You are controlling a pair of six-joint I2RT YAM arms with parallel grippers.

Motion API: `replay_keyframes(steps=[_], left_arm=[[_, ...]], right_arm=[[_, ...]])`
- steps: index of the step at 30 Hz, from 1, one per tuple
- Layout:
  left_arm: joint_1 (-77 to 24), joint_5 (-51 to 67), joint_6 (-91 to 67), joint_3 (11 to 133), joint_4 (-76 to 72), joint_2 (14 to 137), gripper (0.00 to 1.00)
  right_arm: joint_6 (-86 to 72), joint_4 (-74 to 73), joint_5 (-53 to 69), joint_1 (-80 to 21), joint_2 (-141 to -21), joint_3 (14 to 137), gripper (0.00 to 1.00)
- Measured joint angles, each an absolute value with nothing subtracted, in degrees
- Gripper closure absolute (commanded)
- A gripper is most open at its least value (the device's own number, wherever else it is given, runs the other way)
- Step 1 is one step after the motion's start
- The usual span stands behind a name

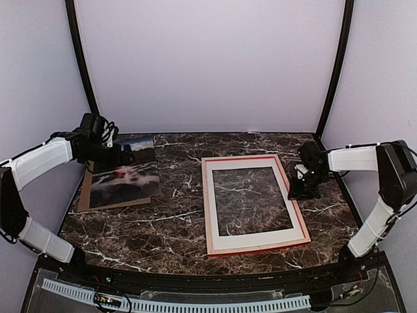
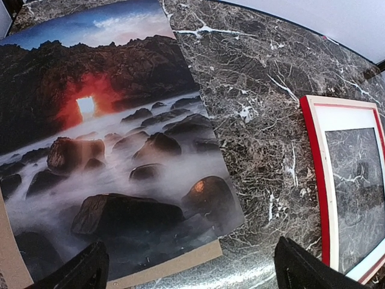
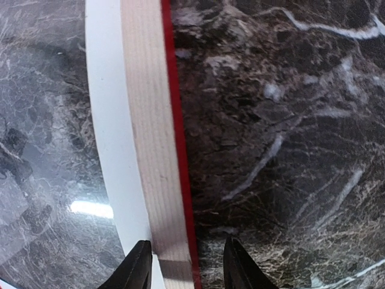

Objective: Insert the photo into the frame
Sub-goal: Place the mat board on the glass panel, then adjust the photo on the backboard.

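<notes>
**A:** What was hidden or hard to see?

**B:** From above, the left gripper (image 1: pixel 122 156) was a dark blur over the far end of the photo (image 1: pixel 127 176), and its arm covered the far left corner. The jaws could not be judged there. The right gripper (image 1: pixel 303 190) also looked like one dark lump at the frame's (image 1: pixel 208 202) right rail.

**A:** Did the wrist cameras help?

**B:** Yes. The left one showed two fingertips (image 2: pixel 90 268) at the bottom corners, spread wide with nothing between them. They hung over the photo. The picture edges cut the photo off, but the red glow and misty rocks were sharp.

**A:** And the right one?

**B:** It showed only a strip of pale wood rail with a thin red edge. The fingers sat partly apart on either side of it, with a gap at the red side and no clear pinch.

**A:** Where did things lie?

**B:** The photo lay flat on a brown board (image 1: pixel 85 195), far left on the table (image 1: pixel 169 228). The frame lay well apart at centre right, with a white mat (image 1: pixel 247 163) inside. Whether clear sheet covered the opening could not be told.
</notes>
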State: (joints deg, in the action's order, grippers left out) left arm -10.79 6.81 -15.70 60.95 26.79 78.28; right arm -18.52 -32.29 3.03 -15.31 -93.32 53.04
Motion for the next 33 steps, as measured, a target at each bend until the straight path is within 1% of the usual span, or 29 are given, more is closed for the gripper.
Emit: replay_keyframes(steps=[3,8,11,17,22,28,31,33], left_arm=[[-9.0,7.4,-14.9,62.6,28.3,80.0,0.01],[-2.6,8.8,-13.0,64.8,30.0,83.3,0.01],[1.3,8.4,-11.7,66.4,30.6,86.1,0.01],[8.3,6.7,-10.2,71.2,30.9,94.7,0.01],[11.9,5.0,-10.3,75.7,30.0,102.9,0.01],[12.4,3.5,-11.2,83.6,29.3,114.1,0.01],[12.4,3.6,-12.0,84.4,28.4,117.3,0.02],[12.4,3.5,-12.8,84.2,28.0,118.1,0.04]], right_arm=[[-18.3,-30.5,4.7,-15.3,-94.0,53.0,0.64],[-18.3,-28.1,6.2,-15.2,-95.1,53.0,0.49],[-18.3,-27.2,5.4,-15.2,-94.4,53.0,0.45],[-18.2,-26.5,4.0,-15.2,-91.1,54.0,0.45],[-18.2,-25.6,4.7,-15.2,-88.3,54.0,0.45],[-18.2,-24.5,7.0,-15.2,-86.3,54.0,0.45],[-18.2,-24.3,7.7,-15.2,-85.8,54.0,0.45],[-18.2,-24.1,8.0,-15.3,-85.6,54.0,0.45]])
